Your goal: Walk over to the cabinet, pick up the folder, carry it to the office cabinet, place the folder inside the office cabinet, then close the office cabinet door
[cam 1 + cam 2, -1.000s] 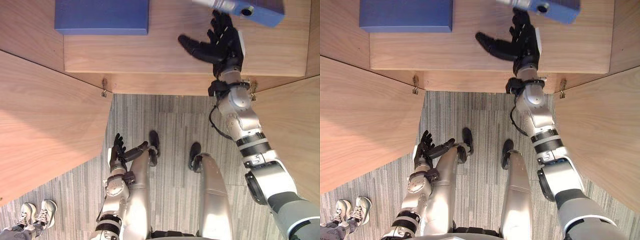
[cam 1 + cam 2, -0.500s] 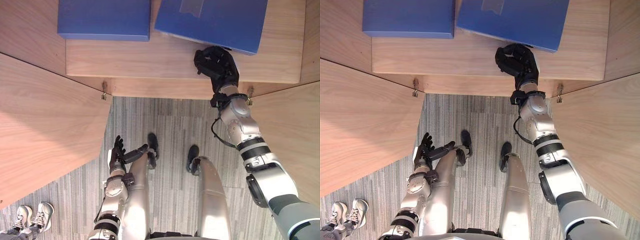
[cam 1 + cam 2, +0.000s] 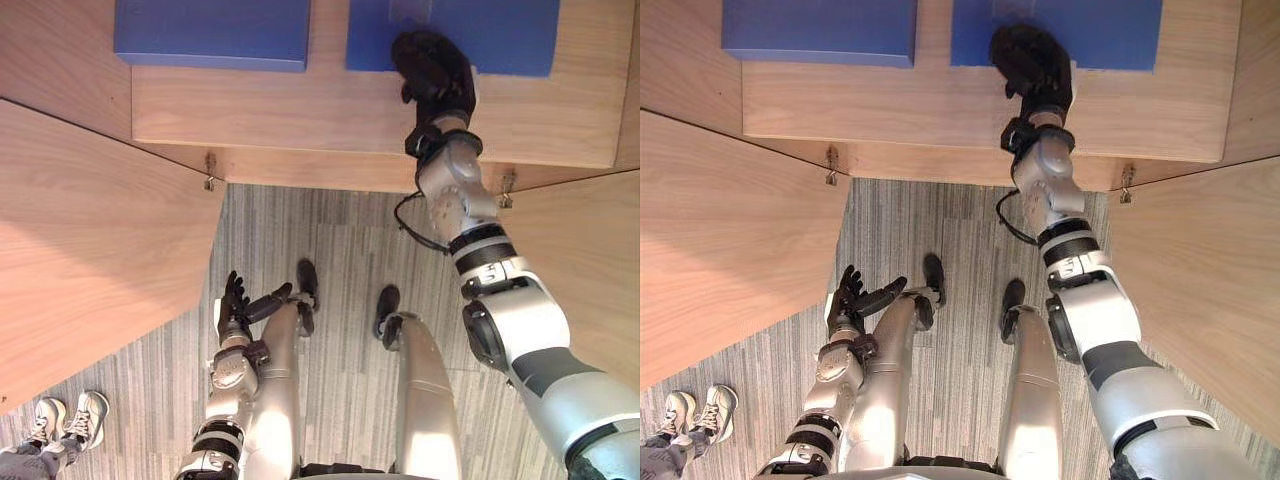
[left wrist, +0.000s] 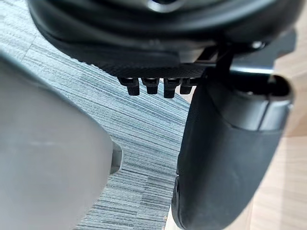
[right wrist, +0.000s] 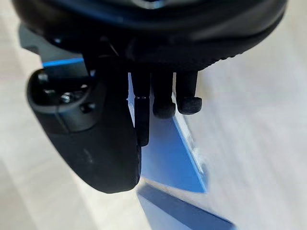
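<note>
Lying flat on the cabinet shelf (image 3: 300, 110), the folder (image 3: 510, 35) has the right hand (image 3: 435, 70) curled on its near edge, seemingly seating it.

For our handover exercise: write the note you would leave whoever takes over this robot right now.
Left hand: open, idle by the leg.
Right hand: on the near edge of the right-hand blue folder; grip unclear.
That folder lies flat on the cabinet shelf, beside a second blue folder.
Done: folder is inside.
Left: withdraw the hand and close the doors, which stand open.
</note>
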